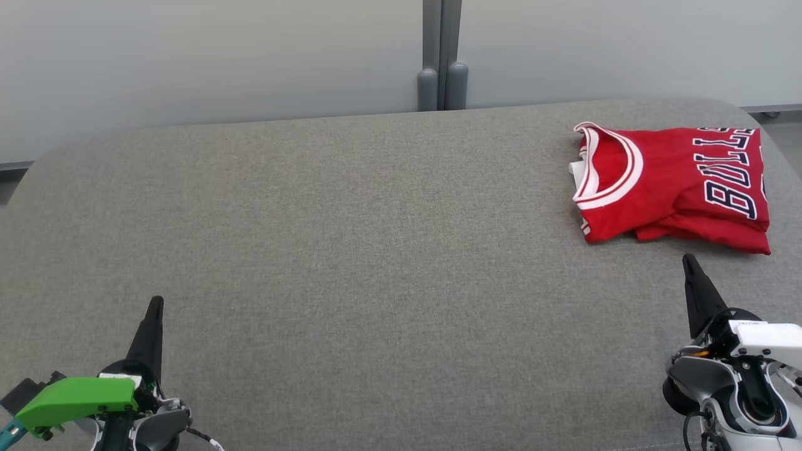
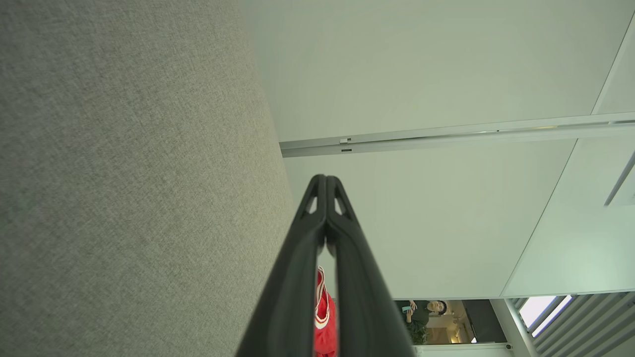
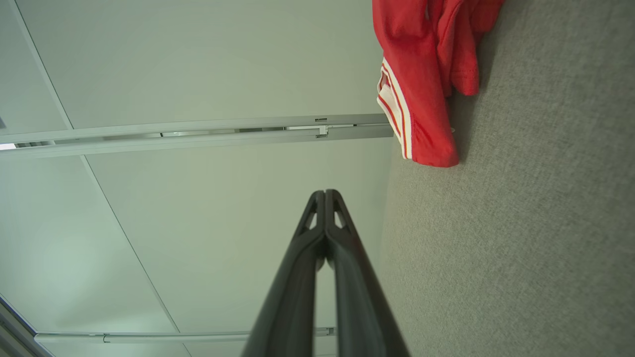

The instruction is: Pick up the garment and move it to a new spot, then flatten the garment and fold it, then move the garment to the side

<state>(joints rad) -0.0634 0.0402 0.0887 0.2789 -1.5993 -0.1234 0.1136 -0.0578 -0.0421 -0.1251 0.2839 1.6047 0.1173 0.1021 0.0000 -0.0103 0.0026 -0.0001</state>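
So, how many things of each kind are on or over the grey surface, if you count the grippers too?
Red jersey: 1, lying at the far right
Grippers: 2, the left gripper and the right gripper, both shut and empty
Total: 3

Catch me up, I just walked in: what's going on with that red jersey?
Nothing is being handled right now. The red jersey lies folded at the far right of the grey padded surface. The robot's left pincer and right pincer are both shut and empty, the right one just short of the jersey.
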